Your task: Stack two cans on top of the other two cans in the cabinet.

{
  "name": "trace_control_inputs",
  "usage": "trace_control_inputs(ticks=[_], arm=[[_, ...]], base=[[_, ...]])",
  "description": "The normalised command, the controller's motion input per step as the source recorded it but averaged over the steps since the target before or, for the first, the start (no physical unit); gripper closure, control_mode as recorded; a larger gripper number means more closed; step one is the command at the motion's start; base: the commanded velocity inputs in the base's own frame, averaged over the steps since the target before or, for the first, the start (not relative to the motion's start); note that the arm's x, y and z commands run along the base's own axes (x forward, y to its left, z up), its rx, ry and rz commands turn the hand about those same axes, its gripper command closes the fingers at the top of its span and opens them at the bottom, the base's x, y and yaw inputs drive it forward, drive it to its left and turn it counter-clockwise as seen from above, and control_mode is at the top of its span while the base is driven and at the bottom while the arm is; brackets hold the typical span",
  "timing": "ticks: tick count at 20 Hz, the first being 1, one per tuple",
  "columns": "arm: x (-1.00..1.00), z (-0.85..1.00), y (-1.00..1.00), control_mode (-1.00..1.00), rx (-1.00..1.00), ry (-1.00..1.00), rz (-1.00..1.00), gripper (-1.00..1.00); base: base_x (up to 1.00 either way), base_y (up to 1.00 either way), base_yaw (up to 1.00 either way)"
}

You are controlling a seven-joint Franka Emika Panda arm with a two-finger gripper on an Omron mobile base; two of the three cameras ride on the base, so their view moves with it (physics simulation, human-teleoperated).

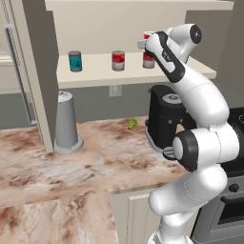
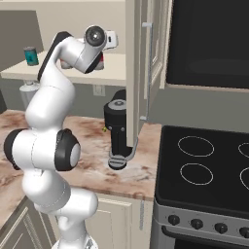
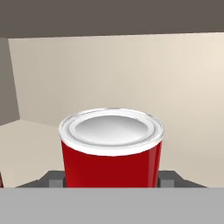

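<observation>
Red-bodied cans number three, teal one [image 1: 75,61]; the gripper [image 3: 113,180] pinches the all-red can [image 3: 111,151], seemingly above another [image 1: 148,61].

I see a marbled brown tabletop [image 1: 57,162] below the shelf. A grey tapered canister [image 1: 66,123] stands on it by the wall panel, a black coffee machine [image 1: 164,116] sits further right, and a small green broccoli piece [image 1: 132,123] lies between them. To my right is a black stove [image 2: 204,170] with four burner rings.
</observation>
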Motion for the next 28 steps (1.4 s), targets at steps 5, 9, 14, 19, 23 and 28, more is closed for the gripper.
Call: trace_control_inputs(ticks=[5, 9, 14, 19, 23, 28], arm=[[0.0, -0.08, 0.0, -1.0, 0.0, 0.0, 0.0, 1.0], [0.0, -0.12, 0.0, -1.0, 0.0, 0.0, 0.0, 1.0], [0.0, -0.16, 0.0, -1.0, 0.0, 0.0, 0.0, -1.0], [0.02, -0.15, 0.0, -1.0, 0.0, 0.03, 0.0, -1.0], [0.05, -0.02, 0.0, -1.0, 0.0, 0.0, 0.0, -1.0], [0.04, 0.0, 0.0, -1.0, 0.0, 0.0, 0.02, -1.0]], base=[[0.0, 0.0, 0.0], [0.0, 0.0, 0.0], [0.0, 0.0, 0.0], [0.0, 0.0, 0.0], [0.0, 0.0, 0.0], [0.0, 0.0, 0.0]])
